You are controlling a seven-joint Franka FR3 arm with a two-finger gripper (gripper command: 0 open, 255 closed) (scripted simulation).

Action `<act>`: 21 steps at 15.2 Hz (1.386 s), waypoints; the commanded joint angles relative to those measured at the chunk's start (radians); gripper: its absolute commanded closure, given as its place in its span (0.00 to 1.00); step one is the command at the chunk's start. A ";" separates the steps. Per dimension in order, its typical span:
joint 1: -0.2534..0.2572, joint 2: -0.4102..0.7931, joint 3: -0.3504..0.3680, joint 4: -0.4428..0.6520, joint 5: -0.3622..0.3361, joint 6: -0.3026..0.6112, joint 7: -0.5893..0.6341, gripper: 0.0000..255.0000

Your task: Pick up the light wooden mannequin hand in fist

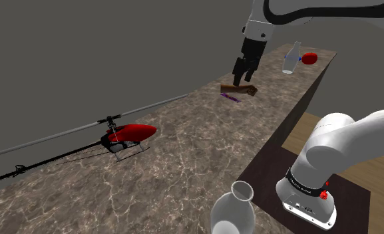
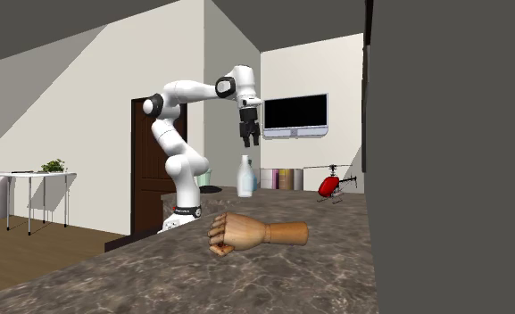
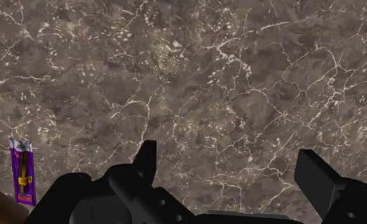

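Over the marble counter (image 1: 184, 166), claw (image 1: 243, 75) hangs spread wide & empty, w/ wooden fist hand (image 2: 246, 234) nearby

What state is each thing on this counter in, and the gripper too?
Gripper: open, empty, above the counter.
Wooden fist hand: lying on its side, not held.
Red helicopter: standing on its skids.
Clear bottle: upright.
White vase: upright.
Purple packet: lying flat.
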 commanded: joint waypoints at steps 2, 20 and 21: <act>-0.004 0.015 -0.017 -0.005 -0.015 0.016 -0.029 0.00; -0.044 0.484 -0.311 0.128 -0.155 0.316 -0.542 0.00; -0.045 0.519 -0.324 0.148 -0.151 0.330 -0.571 0.00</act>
